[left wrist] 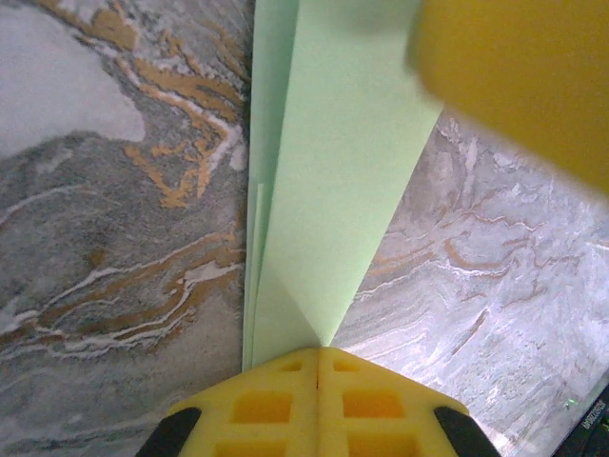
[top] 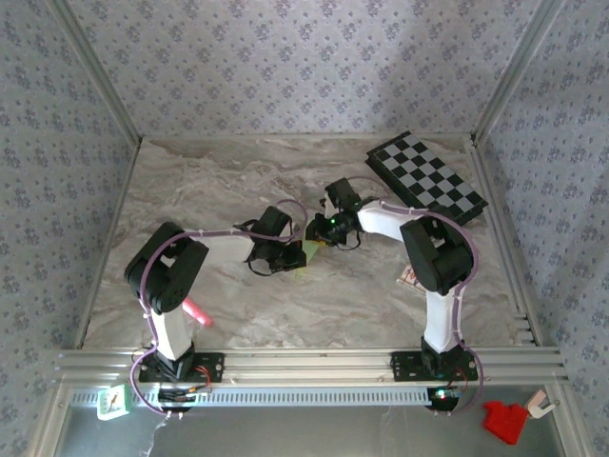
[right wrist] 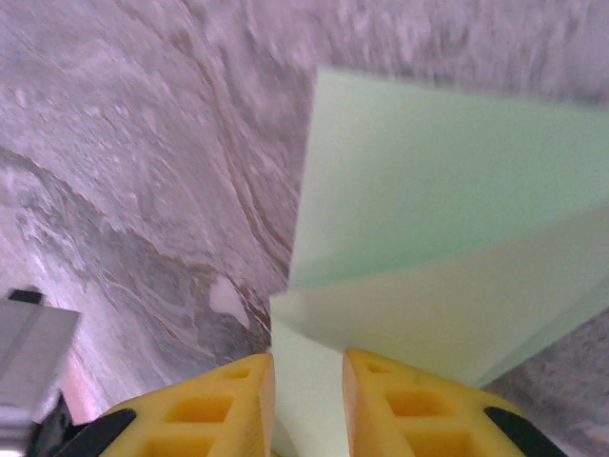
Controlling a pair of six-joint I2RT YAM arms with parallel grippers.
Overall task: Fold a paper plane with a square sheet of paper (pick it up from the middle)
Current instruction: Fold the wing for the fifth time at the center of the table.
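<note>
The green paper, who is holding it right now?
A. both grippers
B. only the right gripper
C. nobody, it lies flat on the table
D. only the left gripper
D: the left gripper is pinched shut on the green paper, and the right gripper is part open, not holding it.

Black-and-white arms point(top: 166, 271), yellow gripper fingers point(left wrist: 285, 405)

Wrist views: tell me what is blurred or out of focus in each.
Left wrist: a yellow shape at upper right is a soft blur, while the green paper and the marble table stay fairly sharp. Right wrist: the table's far part smears, the paper's upper edge is soft, and the yellow fingers are crisp.
</note>
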